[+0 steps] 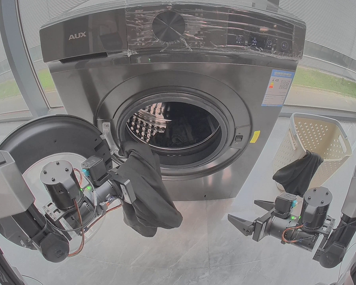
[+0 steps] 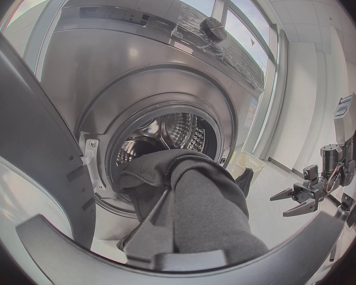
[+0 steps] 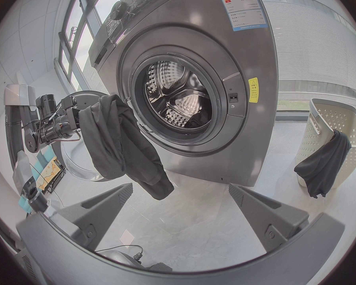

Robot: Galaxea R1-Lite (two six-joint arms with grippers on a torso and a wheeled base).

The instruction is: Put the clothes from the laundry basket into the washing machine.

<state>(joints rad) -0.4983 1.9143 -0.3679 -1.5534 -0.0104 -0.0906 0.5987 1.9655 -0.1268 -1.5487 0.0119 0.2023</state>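
– What is the left hand doing?

– It is gripping a dark garment, fingers closed on the cloth. It is holding it in front of the washing machine, between the opening and the door, which is standing wide open on the left.

– Is the garment going inside?

– It is hanging outside. The upper end is sitting right at the lower left edge of the opening, though I cannot tell whether it is touching the rim. The rest is drooping down in front of the machine, above the floor.

– And the drum?

– It is showing its shiny ribbed wall. Something dark is lying at the bottom, but I cannot make out what.

– What about the right hand?

– It is hanging low on the right, near the machine's front corner. Its fingers are spread apart and gripping nothing, and they are pointing left, towards the garment.

– Where is the laundry basket?

– It is standing on the floor just beside the machine's right side, tilting with its mouth towards us. A black cloth is draping over its near rim and hanging down the outside. The right hand is sitting well apart from it.
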